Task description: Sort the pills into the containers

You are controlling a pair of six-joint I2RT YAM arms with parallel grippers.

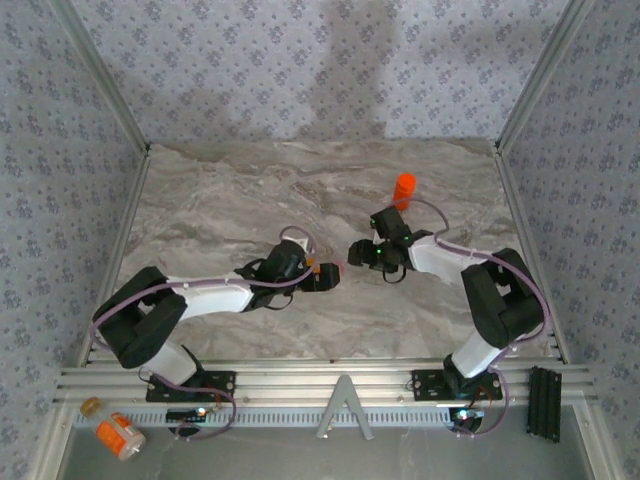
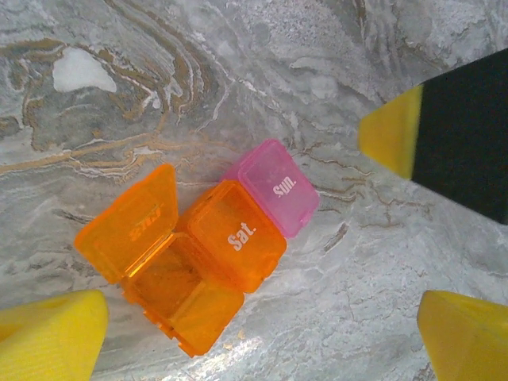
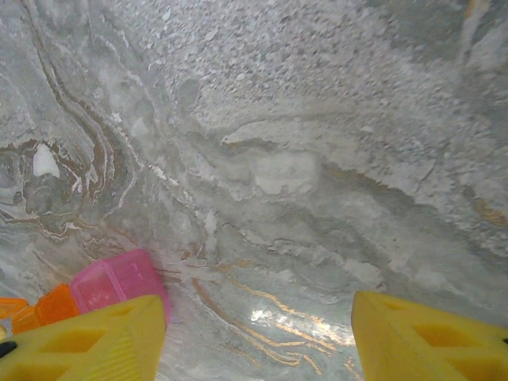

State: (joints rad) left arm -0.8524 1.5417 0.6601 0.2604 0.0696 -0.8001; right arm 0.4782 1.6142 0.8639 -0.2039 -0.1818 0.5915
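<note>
Left wrist view: I've got the pill box (image 2: 226, 238) lying on the tabletop (image 2: 317, 63) right by my left gripper (image 2: 258, 337), which is spread wide and empty. One orange lid is flipped up; Sat. and the pink Sun. are closed. My right gripper (image 3: 258, 341) is part-spread with nothing in it, just beside the pink end. The pill bottle (image 1: 404, 188) stands upright beyond it.

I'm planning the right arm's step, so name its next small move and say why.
Probably swing the right gripper, open and empty, back toward the orange bottle standing behind it. The pill box already has one orange compartment open and it looks empty, so pills likely must come from that bottle.
</note>
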